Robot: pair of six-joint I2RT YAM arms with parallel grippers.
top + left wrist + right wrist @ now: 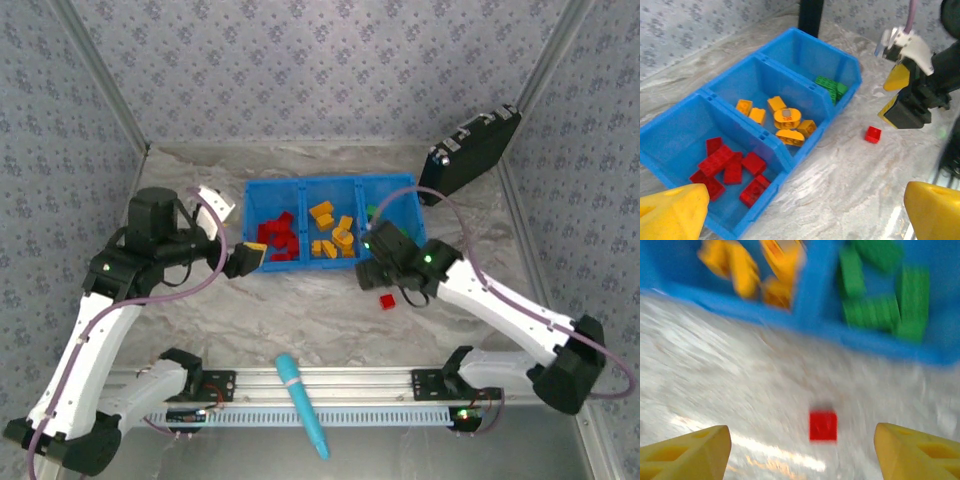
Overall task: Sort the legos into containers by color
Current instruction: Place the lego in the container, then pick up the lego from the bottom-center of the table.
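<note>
Red brick (823, 426) loose on marble table (715, 365), below right gripper (800, 447), released. Left gripper (805, 212) released too; its camera catches red bricks (732, 167) inside bin (790, 55).

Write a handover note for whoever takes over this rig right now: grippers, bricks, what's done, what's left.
Left gripper: open, empty, beside the red end of the blue bin.
Right gripper: open, empty, aimed at the loose red brick, not touching it.
Bin: red bricks in one end compartment, orange-yellow bricks in the middle, green bricks in the other end.
Done: every brick seen in the bin sits with its own color.
Left: the loose red brick, lying on the table near the green compartment; it belongs with the reds.
</note>
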